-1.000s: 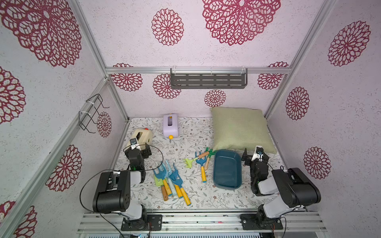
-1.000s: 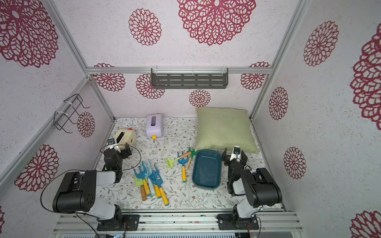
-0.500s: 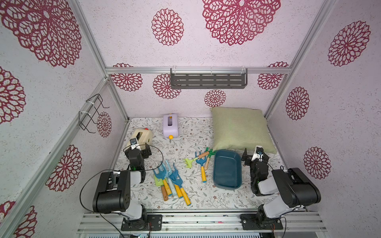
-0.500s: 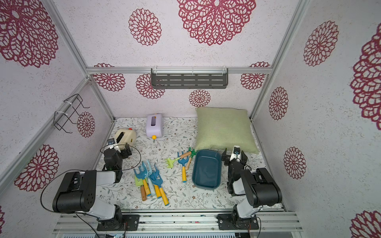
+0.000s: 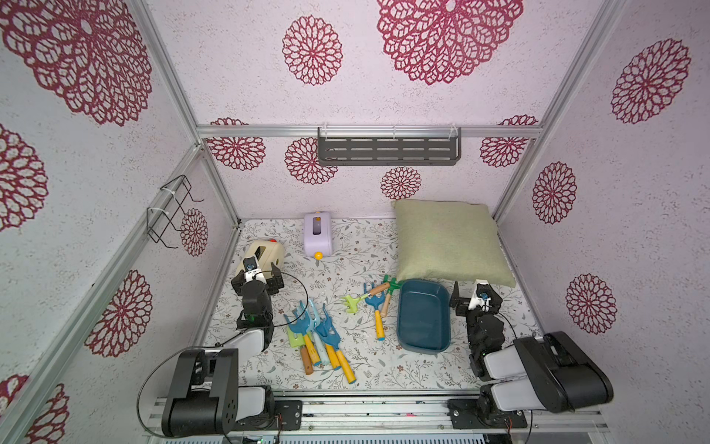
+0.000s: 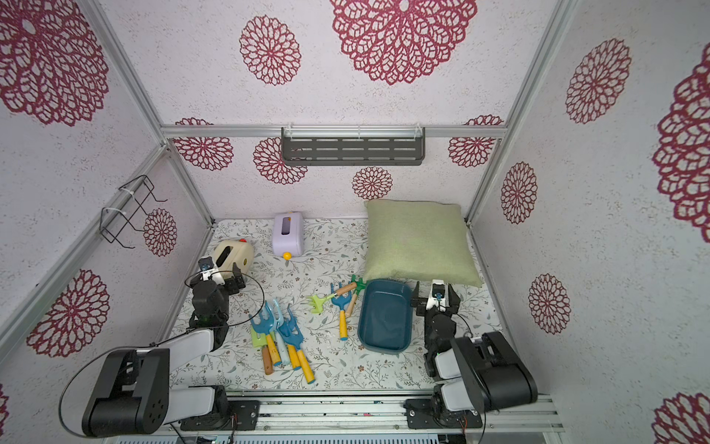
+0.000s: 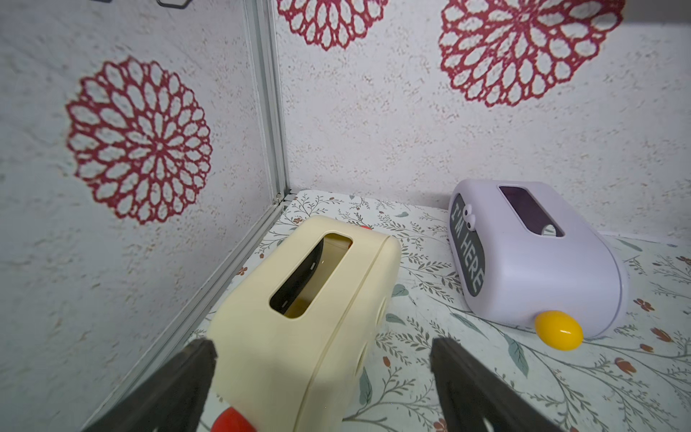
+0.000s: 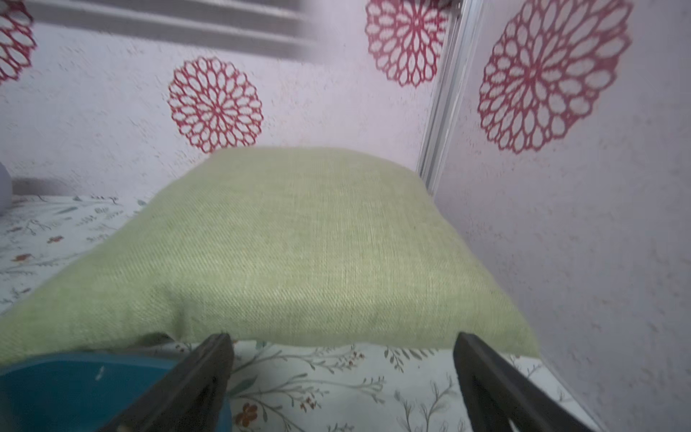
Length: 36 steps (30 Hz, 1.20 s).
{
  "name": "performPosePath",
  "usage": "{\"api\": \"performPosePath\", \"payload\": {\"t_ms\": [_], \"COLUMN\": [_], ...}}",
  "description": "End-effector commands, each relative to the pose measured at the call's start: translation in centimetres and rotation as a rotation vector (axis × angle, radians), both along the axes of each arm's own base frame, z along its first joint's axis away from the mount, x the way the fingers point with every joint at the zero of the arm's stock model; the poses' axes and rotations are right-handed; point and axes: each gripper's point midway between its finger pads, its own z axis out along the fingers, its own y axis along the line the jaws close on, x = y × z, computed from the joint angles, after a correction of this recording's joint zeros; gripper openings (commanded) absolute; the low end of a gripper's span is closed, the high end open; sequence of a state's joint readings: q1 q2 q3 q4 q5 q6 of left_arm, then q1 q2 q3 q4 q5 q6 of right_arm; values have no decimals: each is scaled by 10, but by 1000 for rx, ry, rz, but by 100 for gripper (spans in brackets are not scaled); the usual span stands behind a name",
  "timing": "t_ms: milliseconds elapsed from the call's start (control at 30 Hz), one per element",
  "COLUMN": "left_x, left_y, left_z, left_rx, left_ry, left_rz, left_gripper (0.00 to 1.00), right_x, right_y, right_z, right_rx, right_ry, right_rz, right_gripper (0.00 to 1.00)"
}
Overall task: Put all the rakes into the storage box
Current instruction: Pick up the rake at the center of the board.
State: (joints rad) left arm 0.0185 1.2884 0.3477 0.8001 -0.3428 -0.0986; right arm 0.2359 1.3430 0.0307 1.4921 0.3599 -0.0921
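Pre-grasp: we see left claw (image 7: 319, 342) and right claw (image 8: 341, 336) both open, empty; lime rake (image 5: 351, 304) lies on desk (image 5: 403, 369) past the storage box (image 5: 422, 319) beside right claw, and next we'd reach over and pinch the box's rim.

Desk: What's lost in your right wrist view?
Operator: The storage box (image 8: 74, 389), cropped by the frame's edge, one of my fingers (image 8: 194, 385) covering its rim. The wall shelf (image 8: 168, 18) is a blur.
Desk: And the wider shots?
Operator: In both top views the heaped tools (image 5: 319, 338) overlap, handles hiding one another.
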Motion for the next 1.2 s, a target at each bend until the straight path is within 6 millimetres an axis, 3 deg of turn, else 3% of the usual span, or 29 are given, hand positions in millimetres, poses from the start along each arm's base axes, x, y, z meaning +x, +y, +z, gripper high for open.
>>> {"api": "performPosePath", "payload": {"t_ms": [0, 200, 367, 600, 767, 867, 1167], "left_x": [-14, -26, -43, -62, -73, -77, -75], "left_y": [5, -6, -23, -70, -84, -73, -50], "left_z": [26, 63, 72, 72, 79, 75, 34], "left_rx": [7, -128, -370, -598, -517, -524, -690], "left_ry": [-77, -104, -97, -54, -30, -39, -38], "left_rz": [57, 11, -46, -277, -378, -311, -134], "left_gripper": [97, 98, 97, 97, 97, 97, 97], "right_x": [-7, -17, -38, -54, -54, -48, -65], "right_y": [4, 33, 36, 54, 104, 143, 264], "right_z": [33, 63, 77, 84, 97, 85, 50], "right_rx": [9, 278, 426, 542, 604, 615, 374], "right_ry": [-69, 12, 105, 174, 241, 371, 618], "right_rz": [-25, 161, 209, 324, 595, 717, 835], "right_gripper": [99, 99, 99, 99, 99, 99, 99]}}
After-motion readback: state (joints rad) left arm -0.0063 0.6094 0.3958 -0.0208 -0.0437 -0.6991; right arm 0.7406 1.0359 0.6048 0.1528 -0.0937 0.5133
